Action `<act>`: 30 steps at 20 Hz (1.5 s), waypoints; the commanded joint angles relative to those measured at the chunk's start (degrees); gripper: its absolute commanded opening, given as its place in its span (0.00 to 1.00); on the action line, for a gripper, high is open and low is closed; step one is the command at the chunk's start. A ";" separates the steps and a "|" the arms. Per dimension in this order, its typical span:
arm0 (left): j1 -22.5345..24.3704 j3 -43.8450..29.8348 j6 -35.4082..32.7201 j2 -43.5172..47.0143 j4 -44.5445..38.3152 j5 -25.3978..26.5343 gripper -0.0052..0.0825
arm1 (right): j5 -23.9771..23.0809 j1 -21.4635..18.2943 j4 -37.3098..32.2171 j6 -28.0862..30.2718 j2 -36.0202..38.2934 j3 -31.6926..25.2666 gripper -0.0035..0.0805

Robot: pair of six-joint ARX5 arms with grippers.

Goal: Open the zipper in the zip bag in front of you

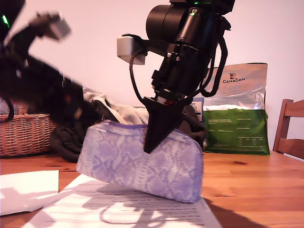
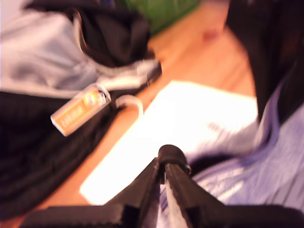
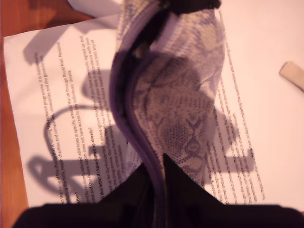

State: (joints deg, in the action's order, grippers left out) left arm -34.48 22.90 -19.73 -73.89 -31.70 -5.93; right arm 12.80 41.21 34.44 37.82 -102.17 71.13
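The zipper (image 3: 124,102) runs lengthwise away from my second pincer (image 3: 159,164), clamped on the zip bag (image 1: 142,159) rim — my first pincer (image 2: 166,159), narrowed on the pull, sits at the far end.

CANAGAN: silver-and-green food bag (image 1: 236,109) | printed sheet (image 3: 71,118): text readable in places

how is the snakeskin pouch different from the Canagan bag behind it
The snakeskin pouch is lilac and white, while the Canagan bag is silver on top and green below. The pouch is low, rounded and tilted with one end lifted off the printed sheet; the Canagan bag stands tall and upright at the back. My second tool grips the pouch's top edge; nothing touches the Canagan bag. Both sit on the wooden table.
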 commanded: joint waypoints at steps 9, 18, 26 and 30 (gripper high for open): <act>-3.02 -0.15 8.70 5.35 2.43 -1.33 0.03 | 0.17 -0.13 -0.35 -0.50 -0.31 0.24 0.03; -5.75 -0.15 11.37 2.10 1.64 -1.11 0.03 | 0.17 -0.09 -0.31 -0.50 -0.31 0.24 0.03; -5.64 -0.15 -0.24 2.10 4.50 1.97 0.37 | 0.17 -0.09 -0.33 -0.50 -0.31 0.24 0.03; -5.64 -0.13 -9.09 2.36 6.16 7.21 0.37 | 0.20 -0.09 -0.33 -0.48 -0.31 0.24 0.03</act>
State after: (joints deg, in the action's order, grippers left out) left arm -39.79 23.03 -27.05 -71.50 -25.69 0.69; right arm 12.69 41.23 34.74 37.54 -101.84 71.50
